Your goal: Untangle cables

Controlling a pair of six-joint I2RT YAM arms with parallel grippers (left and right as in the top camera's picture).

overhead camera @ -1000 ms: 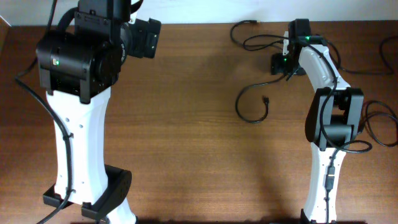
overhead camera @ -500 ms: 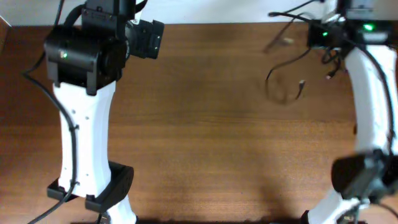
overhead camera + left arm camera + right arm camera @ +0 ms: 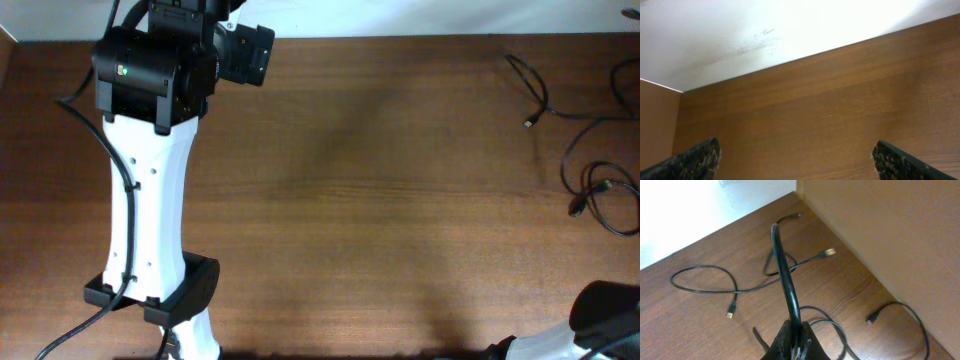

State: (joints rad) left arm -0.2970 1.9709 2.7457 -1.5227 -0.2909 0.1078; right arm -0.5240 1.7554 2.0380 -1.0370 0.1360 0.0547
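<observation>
White left arm (image 3: 150,200) carries black joint housing (image 3: 150,75), speckled pincer (image 3: 797,162).

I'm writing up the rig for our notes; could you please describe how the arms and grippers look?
The left arm has a white link between boxy black joint housings, a green light, and a thin black cable running down it. The left gripper's fingertips are dark and speckled. Of the right arm, only a black joint and part of a white link show.

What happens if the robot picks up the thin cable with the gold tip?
Probably it flops and dangles: the thin cable lies in loose curves on the table. It looks light, so a push would likely slide it. It crosses another cable, so that may drag along.
</observation>
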